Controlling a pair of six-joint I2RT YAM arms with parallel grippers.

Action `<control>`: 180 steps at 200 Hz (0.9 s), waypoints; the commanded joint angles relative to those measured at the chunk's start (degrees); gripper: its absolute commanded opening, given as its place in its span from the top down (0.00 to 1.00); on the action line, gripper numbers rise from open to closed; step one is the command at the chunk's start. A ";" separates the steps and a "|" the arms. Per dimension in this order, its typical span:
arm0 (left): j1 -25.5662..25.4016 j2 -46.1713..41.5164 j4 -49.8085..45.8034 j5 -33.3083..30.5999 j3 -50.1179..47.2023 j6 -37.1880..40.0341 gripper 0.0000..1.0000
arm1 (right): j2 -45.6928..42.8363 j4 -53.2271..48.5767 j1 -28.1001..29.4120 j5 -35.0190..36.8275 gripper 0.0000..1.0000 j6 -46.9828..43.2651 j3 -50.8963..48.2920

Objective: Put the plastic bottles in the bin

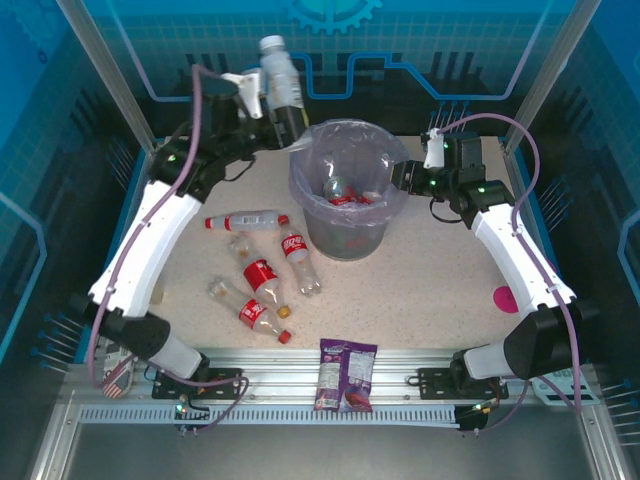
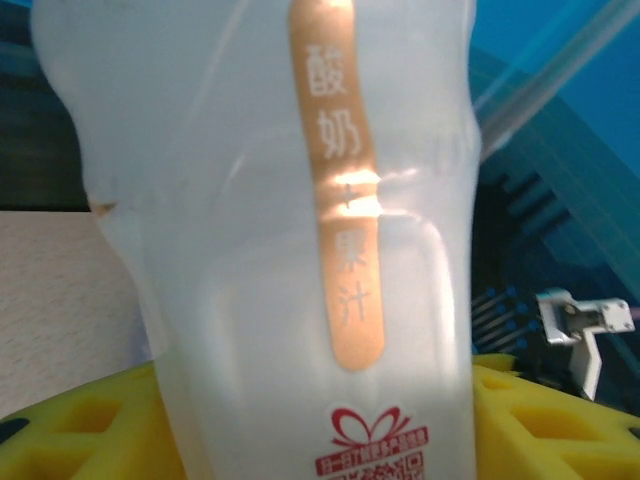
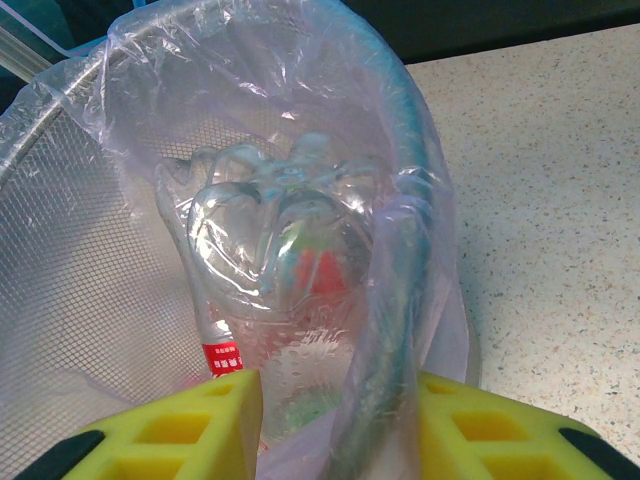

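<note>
Purple foil comes first: a snack packet (image 1: 345,375) lies on the metal rail (image 1: 260,372) at the table's near edge, between the two arm bases.

On the speckled table (image 1: 430,275), left of centre, at least four clear drink bottles lie on their sides. The nearest bottle (image 1: 262,318) has a red label and a red cap. The second bottle (image 1: 260,268), also red-labelled, lies just beyond it. The third bottle (image 1: 299,258) is just beside that, on its right. The crosswise bottle (image 1: 245,220) lies further toward the far edge. A pink disc (image 1: 505,298) sits near the right edge, well apart from them.

The bin (image 1: 345,238) stands upright past the table's centre, toward the far edge, lined with a translucent bag. Several dropped bottles (image 1: 345,193) lie inside.

The right gripper (image 1: 400,180) is clenched on the bin's right rim. In the right wrist view the rim and bag run between its yellow fingers (image 3: 170,440), and the base of a clear bottle (image 3: 270,230) shows just inside.

The left gripper (image 1: 284,112) hangs above the far edge, just left of the bin's rim, grasping a white bottle (image 1: 277,68) with its cap upward, well clear of the table. In the left wrist view that bottle sits between yellow pads (image 2: 70,430) and bears a gold strip of printed characters.
</note>
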 commanded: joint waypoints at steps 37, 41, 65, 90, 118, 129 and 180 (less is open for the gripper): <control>-6.46 14.06 -10.07 4.29 11.10 9.56 0.64 | -1.35 -0.46 1.51 0.63 0.60 0.42 1.30; -6.76 14.69 -10.48 4.30 11.45 9.71 0.64 | -1.41 -0.46 1.63 0.64 0.60 0.41 1.34; -8.18 17.05 -11.65 4.82 11.40 10.93 0.67 | -1.43 -0.42 1.71 0.78 0.60 0.38 1.09; -8.59 18.95 -13.28 6.18 10.93 11.08 0.68 | -1.35 -0.33 1.71 0.81 0.60 0.29 0.93; -8.99 19.17 -13.22 7.76 7.72 10.56 0.70 | -1.38 -0.20 1.71 0.89 0.60 0.18 0.83; -9.17 19.14 -12.82 8.16 6.23 10.46 0.70 | -1.31 -0.11 1.73 0.91 0.60 0.19 0.80; -9.35 19.84 -11.67 9.59 3.31 10.55 0.62 | -1.32 0.19 1.83 0.72 0.60 0.32 0.77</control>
